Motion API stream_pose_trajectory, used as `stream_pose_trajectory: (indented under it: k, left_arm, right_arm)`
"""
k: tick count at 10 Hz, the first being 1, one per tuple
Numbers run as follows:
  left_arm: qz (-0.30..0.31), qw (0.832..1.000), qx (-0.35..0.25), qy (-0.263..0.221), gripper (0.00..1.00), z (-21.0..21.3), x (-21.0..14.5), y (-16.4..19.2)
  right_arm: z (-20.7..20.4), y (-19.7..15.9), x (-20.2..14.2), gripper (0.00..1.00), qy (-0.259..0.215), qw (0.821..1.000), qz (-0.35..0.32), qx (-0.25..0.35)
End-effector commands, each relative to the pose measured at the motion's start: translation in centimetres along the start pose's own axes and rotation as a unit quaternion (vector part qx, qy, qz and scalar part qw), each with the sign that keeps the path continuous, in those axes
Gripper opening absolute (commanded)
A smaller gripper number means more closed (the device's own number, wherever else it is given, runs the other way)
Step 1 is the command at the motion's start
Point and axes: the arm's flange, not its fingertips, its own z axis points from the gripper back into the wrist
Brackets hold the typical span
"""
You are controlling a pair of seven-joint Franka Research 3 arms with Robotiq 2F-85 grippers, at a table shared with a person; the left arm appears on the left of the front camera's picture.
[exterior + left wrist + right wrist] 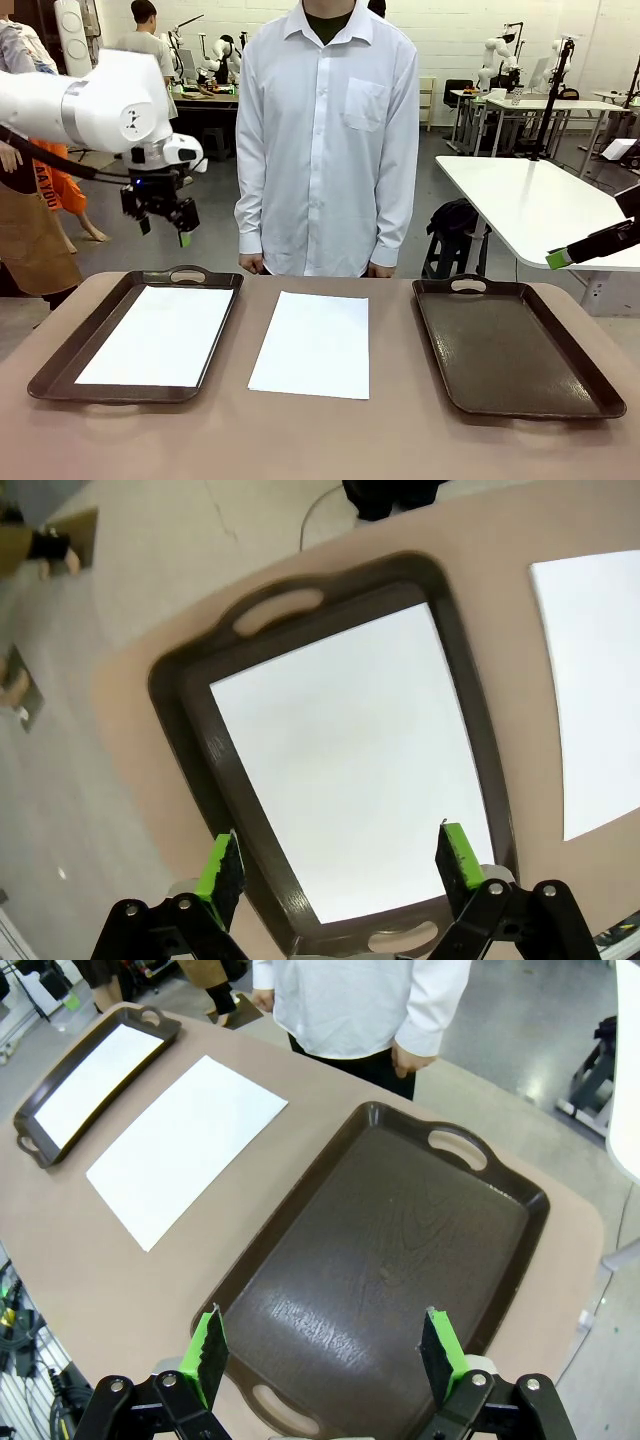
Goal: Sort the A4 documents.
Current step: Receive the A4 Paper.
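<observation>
One A4 document (155,335) lies flat inside the left dark brown tray (60,362). A second sheet (312,343) lies on the bare table between the trays. My left gripper (165,232) hangs open high above the far end of the left tray; its wrist view looks down on the sheet in the tray (350,760) between open fingers (222,865). My right gripper (560,257) hovers at the right edge, open, above the right tray (400,1240), with the middle sheet (185,1145) off to its left.
The right brown tray (510,345) holds nothing. A person in a white shirt (325,130) stands at the far edge of the table, hands low by the edge. A white table (540,200) stands behind at the right.
</observation>
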Motion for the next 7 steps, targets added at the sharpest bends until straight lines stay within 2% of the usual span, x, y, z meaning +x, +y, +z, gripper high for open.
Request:
stream_pose_trajectory:
  k: [1,4,6,7]
  left_arm:
    - [0.002,0.998,0.035,-0.061,1.00,1.0,-4.0,-0.2]
    - [-0.024,0.987,-0.044,-0.152,1.00,5.4,-8.8,-0.4]
    - [-0.056,0.976,-0.128,-0.166,1.00,7.0,-11.5,0.8]
    - [-0.051,0.974,-0.137,-0.174,1.00,7.8,-12.6,1.5]
  right_arm:
    - [-0.3,-0.3,-0.1,1.00,-0.004,1.000,0.001,0.008]
    - [-0.3,-0.3,-0.1,1.00,-0.004,1.000,0.001,0.008]
    - [-0.3,-0.3,-0.1,1.00,-0.004,1.000,0.001,0.008]
    - [-0.3,-0.3,-0.1,1.00,-0.004,1.000,0.001,0.008]
